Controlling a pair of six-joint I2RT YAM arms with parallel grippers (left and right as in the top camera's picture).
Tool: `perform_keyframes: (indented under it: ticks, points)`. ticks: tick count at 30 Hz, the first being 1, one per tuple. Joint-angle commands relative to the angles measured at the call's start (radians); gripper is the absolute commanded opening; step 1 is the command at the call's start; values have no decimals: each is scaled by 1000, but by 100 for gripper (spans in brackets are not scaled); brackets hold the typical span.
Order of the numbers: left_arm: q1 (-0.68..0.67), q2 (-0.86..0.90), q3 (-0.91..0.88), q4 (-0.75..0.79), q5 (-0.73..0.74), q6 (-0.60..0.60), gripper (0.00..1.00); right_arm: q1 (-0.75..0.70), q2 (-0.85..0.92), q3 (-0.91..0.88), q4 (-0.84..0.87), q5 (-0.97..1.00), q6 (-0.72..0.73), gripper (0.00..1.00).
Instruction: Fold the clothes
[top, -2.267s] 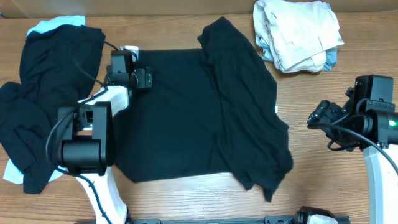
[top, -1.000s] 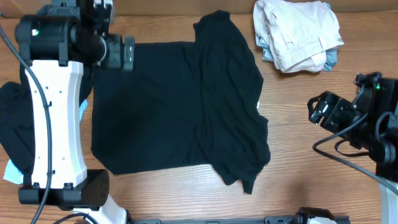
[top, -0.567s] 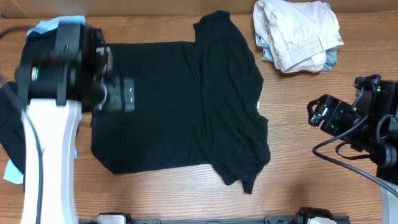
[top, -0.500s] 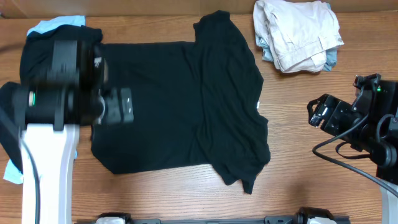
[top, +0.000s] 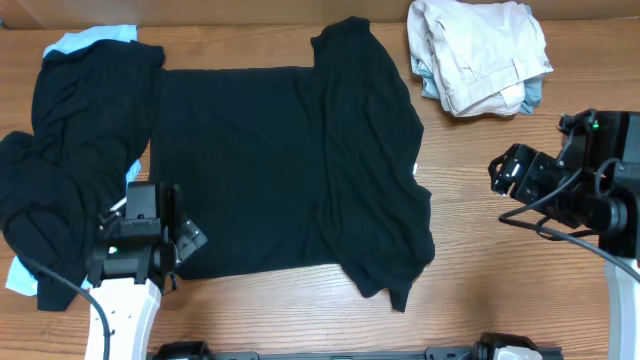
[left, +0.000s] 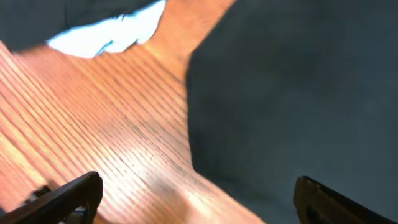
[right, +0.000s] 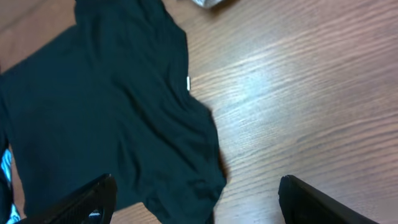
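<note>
A black short-sleeved shirt (top: 290, 170) lies spread on the wooden table, its right side folded over toward the middle; a small white label shows at its right edge (top: 416, 168). It also shows in the right wrist view (right: 106, 118) and the left wrist view (left: 298, 99). My left gripper (top: 185, 238) is open and empty over the shirt's lower left corner; in the left wrist view (left: 196, 199) its fingers straddle the shirt's edge and bare wood. My right gripper (top: 505, 175) is open and empty, to the right of the shirt; it also shows in the right wrist view (right: 196, 199).
A heap of black clothes (top: 70, 150) with a light blue one (top: 85, 40) beneath lies at the left. A folded stack of beige and light blue clothes (top: 480, 55) sits at the back right. Bare wood (top: 470, 250) lies between the shirt and my right arm.
My left arm has swung from the shirt's back left corner down to its lower left corner. The shirt has shifted left and lies flatter. My right gripper has risen a little.
</note>
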Motion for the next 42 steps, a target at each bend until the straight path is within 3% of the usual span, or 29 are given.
perform_keyframes:
  ticks: [1,5,13,20,23,27,36,37,39,42]
  points:
    - [77,53,-61,61,-18,-26,97,4,22,25,-11,-2,-5,87]
    - [145,135,-86,148,-3,27,91,4,43,25,-11,-2,-4,87]
    - [157,333,-96,281,136,112,83,4,67,25,-11,-1,-4,87]
    - [157,448,-96,320,164,111,68,4,69,25,-7,-1,-5,87]
    - [156,470,-96,322,167,111,56,3,69,25,-7,-1,-5,87]
    - [156,473,-96,327,167,111,56,4,70,25,-4,-1,-5,87]
    - [156,473,-50,332,237,161,43,3,77,25,0,-1,-5,87]
    - [156,473,-34,325,250,178,40,4,78,25,0,-1,-5,87]
    - [156,473,-7,322,264,203,23,4,81,25,-3,-1,-5,87]
    - [156,473,21,322,264,213,15,3,84,25,-4,-1,-5,87]
